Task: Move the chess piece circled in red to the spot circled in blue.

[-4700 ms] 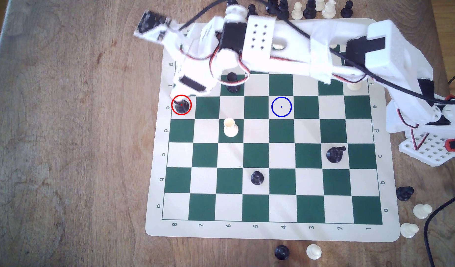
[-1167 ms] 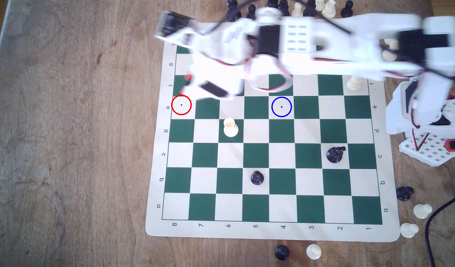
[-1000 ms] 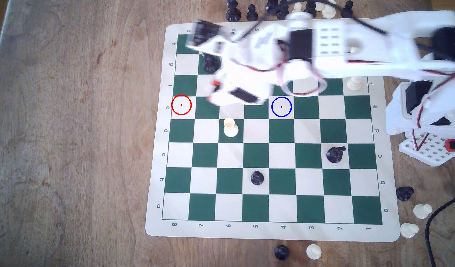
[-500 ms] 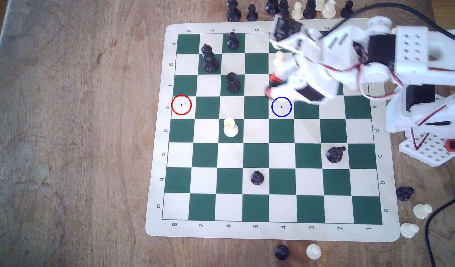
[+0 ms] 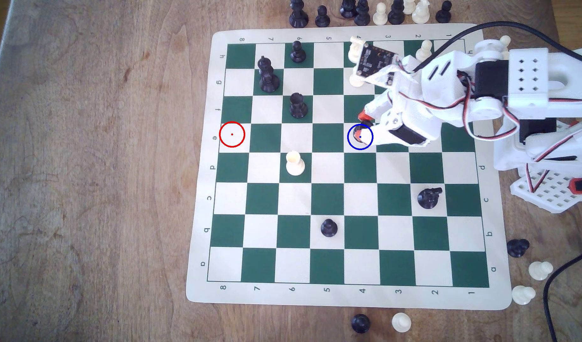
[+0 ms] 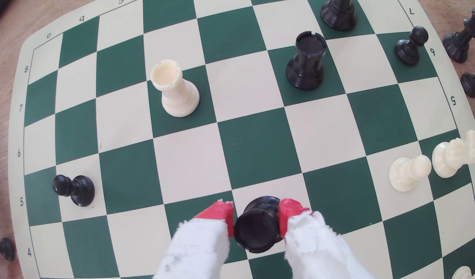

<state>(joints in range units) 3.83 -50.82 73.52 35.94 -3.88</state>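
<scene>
Black rook [image 6: 257, 230], the chess piece circled in red by the task, sits clamped between the red-tipped fingers [image 6: 217, 214] of the gripper [image 5: 362, 130], over the blue-ringed square [image 5: 368, 144] mid-board in the exterior view. Whether its base touches the board cannot be told. To place it well: lower straight down, keep the piece upright and centred on the ring's dot, then part the jaws slowly so neither fingertip drags it. The white rook [image 5: 295, 163] stands well apart to the exterior view's left.

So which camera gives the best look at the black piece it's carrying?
The wrist view: the black piece sits large and sharp between the gripper's red fingertips. In the exterior view it is a small dark patch inside the blue ring, mostly under the gripper.
</scene>
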